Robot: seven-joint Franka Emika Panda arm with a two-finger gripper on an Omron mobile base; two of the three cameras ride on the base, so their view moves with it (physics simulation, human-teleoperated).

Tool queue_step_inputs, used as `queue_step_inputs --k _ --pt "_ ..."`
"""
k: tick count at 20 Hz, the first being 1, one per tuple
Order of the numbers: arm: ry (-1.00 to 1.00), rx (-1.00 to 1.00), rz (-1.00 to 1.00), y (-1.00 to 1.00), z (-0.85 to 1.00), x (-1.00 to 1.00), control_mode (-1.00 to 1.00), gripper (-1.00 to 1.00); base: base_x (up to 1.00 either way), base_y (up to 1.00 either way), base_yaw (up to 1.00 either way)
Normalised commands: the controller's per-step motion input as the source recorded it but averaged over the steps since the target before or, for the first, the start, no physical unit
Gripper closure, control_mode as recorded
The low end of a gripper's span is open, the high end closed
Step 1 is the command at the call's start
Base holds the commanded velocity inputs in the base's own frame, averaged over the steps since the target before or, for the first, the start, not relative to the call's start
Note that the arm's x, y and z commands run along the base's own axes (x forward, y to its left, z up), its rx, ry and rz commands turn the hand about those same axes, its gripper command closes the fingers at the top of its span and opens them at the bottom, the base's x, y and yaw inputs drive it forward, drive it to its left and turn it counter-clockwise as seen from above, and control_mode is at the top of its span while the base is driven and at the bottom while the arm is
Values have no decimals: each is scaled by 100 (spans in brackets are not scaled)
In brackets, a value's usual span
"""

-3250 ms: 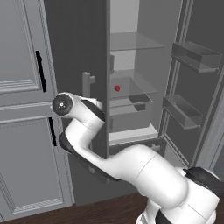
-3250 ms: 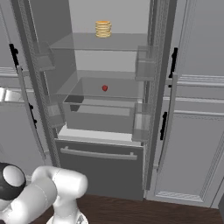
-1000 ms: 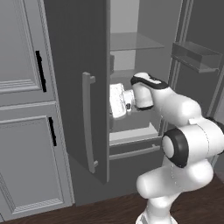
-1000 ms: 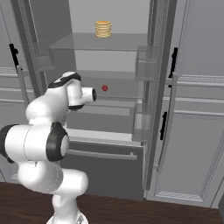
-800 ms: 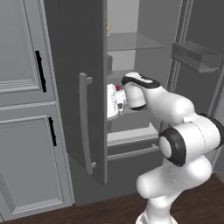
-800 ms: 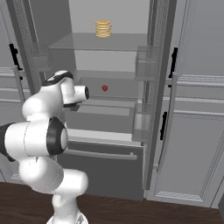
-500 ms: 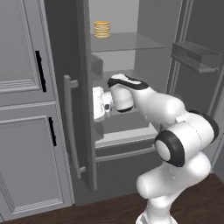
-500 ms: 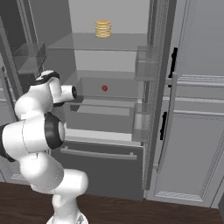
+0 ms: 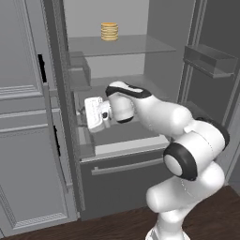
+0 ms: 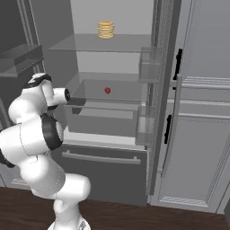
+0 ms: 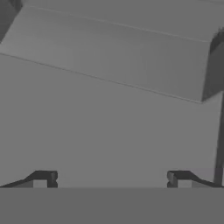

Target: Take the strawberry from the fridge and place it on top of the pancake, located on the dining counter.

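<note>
- The gripper is released, its two tips far apart at the bottom of the hand view, with nothing between them.
- Ahead of the tips lies a flat grey panel, with a darker slanted ledge above it; whether the tips touch the panel cannot be told.
- In the left base view the gripper sits at the fridge's left side, hard up against the inner face of the open left door, level with the lower door bins.
- The arm reaches leftward across the front of the fridge from its base at the lower right, and its forearm covers the middle shelf from that side.
- From the right base view the arm stands at the left of the opening, its wrist pointed toward the left door.
- The strawberry lies on the middle glass shelf, about centred, well apart from the gripper and untouched.
- Below that shelf is a clear crisper drawer, and under it the shut bottom drawer with a bar handle.
- On the top shelf sits a yellow pancake stack with no plate.
- The right door stands open, its bins toward the shelves.
- Panelled cabinets with black handles flank the fridge.
- The floor is dark wood.
</note>
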Motion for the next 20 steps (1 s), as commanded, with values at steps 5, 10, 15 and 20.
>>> queue_step_inputs --k 5,10,15,20 --pt "6 -1 0 -100 2 0 -100 -100 0 0 0" --pt "12 -34 0 -87 23 0 -100 -100 0 0 0" --pt "-11 -61 14 -73 -3 0 -100 -100 0 0 0" --pt "-25 -46 46 -100 -2 -2 -100 -100 0 0 0"
